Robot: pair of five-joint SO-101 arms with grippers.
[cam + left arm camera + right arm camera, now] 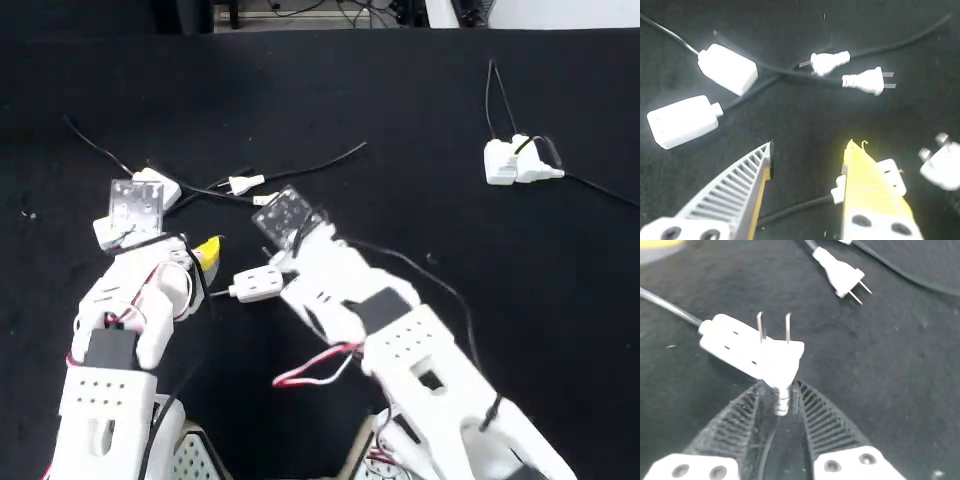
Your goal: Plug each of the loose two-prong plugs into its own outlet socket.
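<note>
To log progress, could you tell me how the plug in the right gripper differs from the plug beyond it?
The held plug sits clamped in the right gripper; the far plug lies free on the cloth. The held plug's prongs stand by the socket block; the far plug's lie flat over bare cloth. Both are white, two-pronged.

the table (430,120) lies bare and wide between the middle tangle and the far socket (512,160) at the right. ahead of the left gripper (809,145), spread over bare cloth, crossed cords (780,70), two loose plugs (829,61) and two white sockets (727,69) crowd the way. a near socket (730,342) lies close against the right gripper (779,387) and its held plug (780,357).
</note>
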